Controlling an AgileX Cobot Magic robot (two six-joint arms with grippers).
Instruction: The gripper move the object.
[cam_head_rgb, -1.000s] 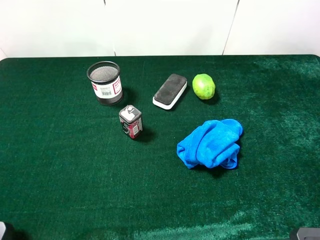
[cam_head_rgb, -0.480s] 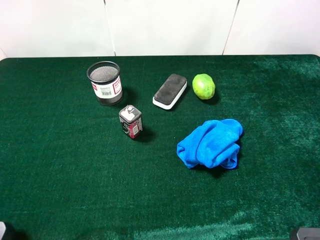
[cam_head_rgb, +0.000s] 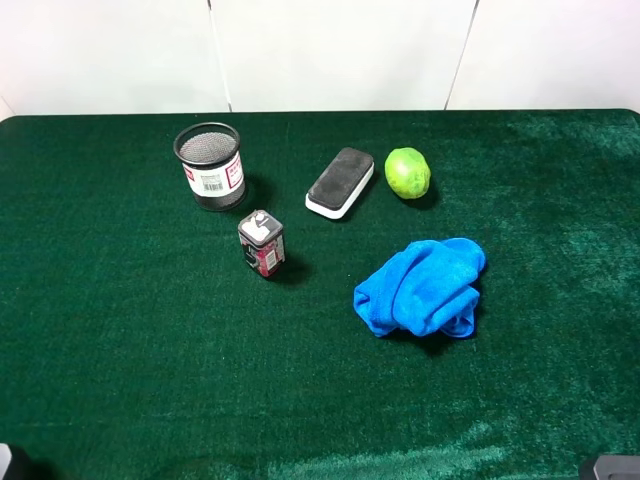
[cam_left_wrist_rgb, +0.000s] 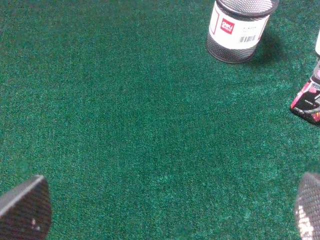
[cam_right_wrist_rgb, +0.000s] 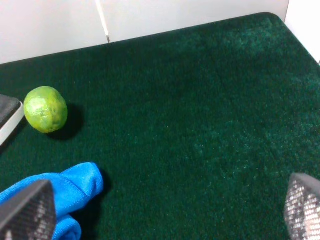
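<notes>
Left gripper (cam_left_wrist_rgb: 165, 210) sits high over bare green felt (cam_left_wrist_rgb: 125, 125), fingertips (cam_left_wrist_rgb: 25, 210) spread wide apart with nothing between them, and a sliver of that arm shows at the near left corner of the high view. Ahead of it and off to its right there's the small red and black carton (cam_left_wrist_rgb: 309, 102), standing on the felt, and further out beyond that the black mesh pen cup (cam_left_wrist_rgb: 239, 27) with its white label, upright, near the carton but not touching. Over to the right gripper (cam_right_wrist_rgb: 165, 210), jaws equally wide, holding nothing. Right by its left fingertip (cam_right_wrist_rgb: 27, 210) lies the crumpled blue cloth (cam_right_wrist_rgb: 65, 192), partly behind that pad. Further ahead and to its left, the green lime (cam_right_wrist_rgb: 45, 109), resting clear of the cloth, and just past the lime the black-topped eraser (cam_right_wrist_rgb: 9, 112), only its end in frame. From the high camera the eraser (cam_head_rgb: 340, 182) lies between pen cup (cam_head_rgb: 210, 165) and lime (cam_head_rgb: 407, 172)
</notes>
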